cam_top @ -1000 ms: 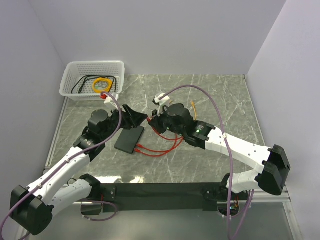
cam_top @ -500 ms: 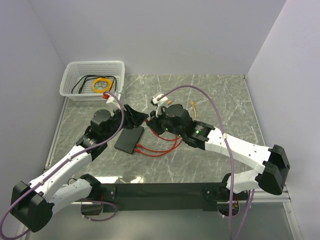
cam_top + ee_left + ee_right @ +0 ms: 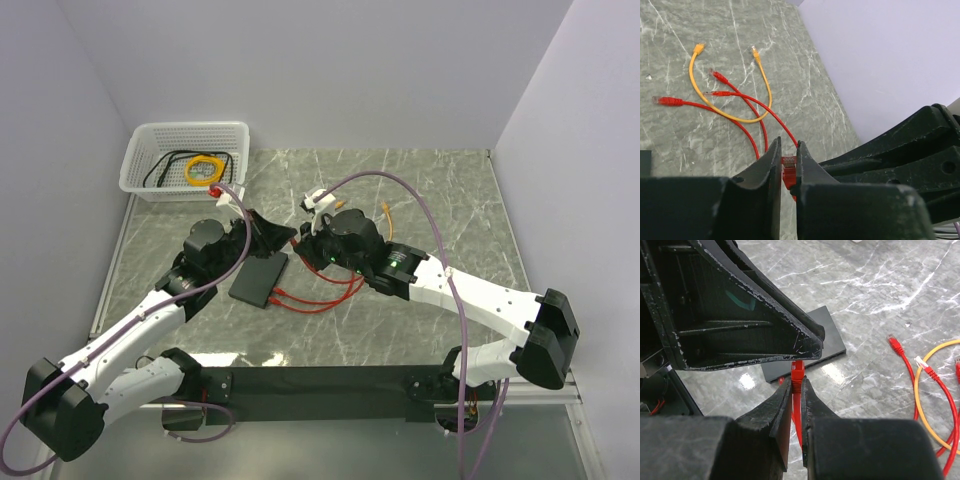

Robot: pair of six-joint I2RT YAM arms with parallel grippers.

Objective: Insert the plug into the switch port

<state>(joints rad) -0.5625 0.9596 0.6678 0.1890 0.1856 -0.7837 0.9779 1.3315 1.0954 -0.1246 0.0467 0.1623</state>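
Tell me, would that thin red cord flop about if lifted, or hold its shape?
Probably floppy: the red cord lies in loose curves on the table. Likely light too, since the left tool and right tool each pinch its plug end with only fingertips. The plug itself looks stiffer, standing straight between them.

Red plug point(image 3: 788, 169), black switch point(image 3: 258, 279)
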